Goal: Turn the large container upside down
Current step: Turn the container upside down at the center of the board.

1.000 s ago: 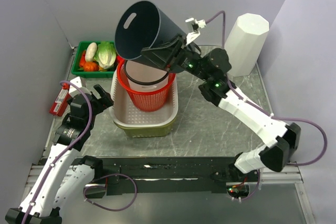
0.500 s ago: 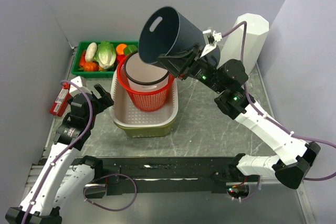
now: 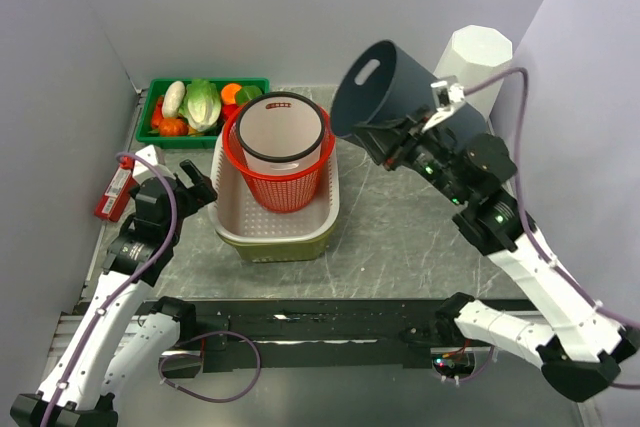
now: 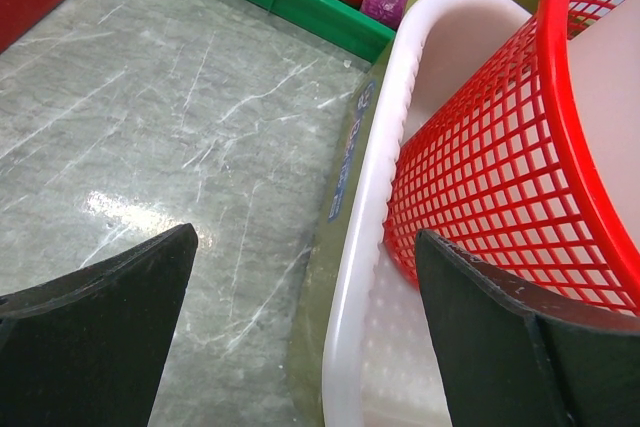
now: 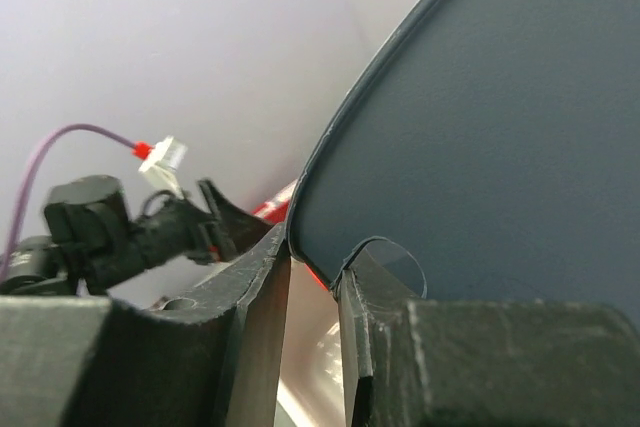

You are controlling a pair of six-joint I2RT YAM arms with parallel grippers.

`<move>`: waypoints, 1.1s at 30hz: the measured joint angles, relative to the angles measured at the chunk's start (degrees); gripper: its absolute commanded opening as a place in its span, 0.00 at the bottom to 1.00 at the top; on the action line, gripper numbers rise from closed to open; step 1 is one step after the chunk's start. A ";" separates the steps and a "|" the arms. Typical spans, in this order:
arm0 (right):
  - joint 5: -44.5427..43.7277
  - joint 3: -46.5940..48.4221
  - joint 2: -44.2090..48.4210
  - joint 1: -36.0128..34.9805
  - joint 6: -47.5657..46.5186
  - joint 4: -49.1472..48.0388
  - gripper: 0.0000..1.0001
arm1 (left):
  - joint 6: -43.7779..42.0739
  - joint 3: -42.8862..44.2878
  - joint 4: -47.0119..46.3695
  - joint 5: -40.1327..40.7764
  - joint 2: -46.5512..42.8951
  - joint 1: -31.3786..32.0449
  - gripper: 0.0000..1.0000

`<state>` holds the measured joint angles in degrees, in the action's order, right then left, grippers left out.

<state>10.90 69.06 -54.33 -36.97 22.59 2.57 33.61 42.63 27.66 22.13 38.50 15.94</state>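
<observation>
The large container (image 3: 390,87) is a dark blue-grey bucket with a slot handle, held in the air on its side above the right half of the table, its open mouth facing left. My right gripper (image 3: 400,144) is shut on its lower rim. In the right wrist view the rim of the container (image 5: 500,127) passes between the two fingers of the right gripper (image 5: 315,265). My left gripper (image 3: 196,190) hovers open by the left edge of the white basin (image 3: 228,209), holding nothing. In the left wrist view the left gripper (image 4: 303,277) straddles the basin's rim (image 4: 372,197).
A red mesh basket (image 3: 275,187) with a pale tub (image 3: 281,132) inside stands in the white basin. A green crate of vegetables (image 3: 198,105) sits at the back left, a white octagonal bin (image 3: 470,82) at the back right, and a red box (image 3: 113,193) by the left wall.
My right arm has swung the dark container to the right, from above the red basket to over the right side of the table. The left arm has stayed still.
</observation>
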 measured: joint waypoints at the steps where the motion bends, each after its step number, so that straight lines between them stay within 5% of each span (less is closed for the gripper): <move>1: -0.68 -0.63 1.22 0.42 -0.24 0.92 0.17 | 0.00 0.02 0.02 0.00 0.09 0.00 0.96; 17: -12.04 -8.70 7.65 3.96 -2.86 21.38 0.18 | -0.04 0.02 -0.02 -0.44 0.42 0.00 0.96; 33: -15.54 -7.41 -3.21 6.60 -5.42 36.20 0.18 | -0.13 0.02 -0.28 -1.33 1.09 0.00 0.96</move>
<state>-4.64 61.65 -57.54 -30.37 17.17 38.76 33.47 42.65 27.38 20.80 39.59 15.94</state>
